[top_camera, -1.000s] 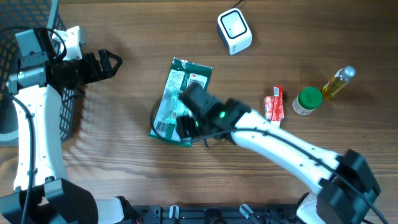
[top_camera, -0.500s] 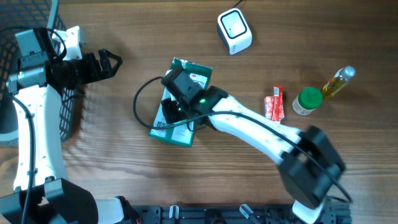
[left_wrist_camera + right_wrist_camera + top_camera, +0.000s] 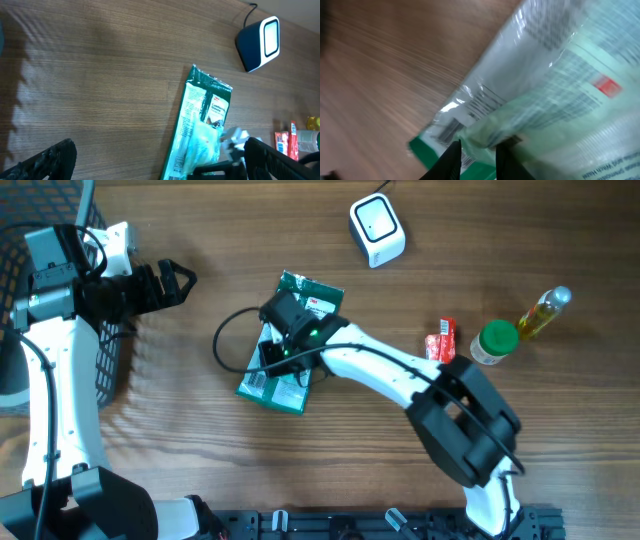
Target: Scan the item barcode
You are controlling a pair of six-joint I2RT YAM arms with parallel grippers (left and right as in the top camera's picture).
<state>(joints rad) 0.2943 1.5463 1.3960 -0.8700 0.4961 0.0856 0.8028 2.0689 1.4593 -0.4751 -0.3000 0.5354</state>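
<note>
Right up close, the right pincer (image 3: 476, 150) is nearly closed and looks like it's got just a wrinkle of the clear film on the green packet (image 3: 560, 75) nipped between its tips, not the whole body of the pack. That's a thin hold, so I'd lift slow and straight off the table (image 3: 380, 60) and check the pack comes up with it instead of the film slipping out. The packet itself is lying flat mid-table, printed side up. There's a blurry striped patch (image 3: 451, 126) near the green end by the fingers. It might be the barcode, but I honestly can't tell from this. If it is, watch that the fingers don't cover it. Next out is the scanner (image 3: 377, 230), well apart from the pack toward the far edge, with its window facing up. So the pack probably wants flipping or tilting so the code faces down at that window, held flat and steady and not flapping. The red sachet (image 3: 441, 345), green-lidded jar (image 3: 494, 342) and oil bottle (image 3: 545, 312) sit off to the side, so the carry shouldn't bump them. The left pincer (image 3: 183, 281) is way over by the wire basket (image 3: 100, 350), spread wide open with nothing in it.
</note>
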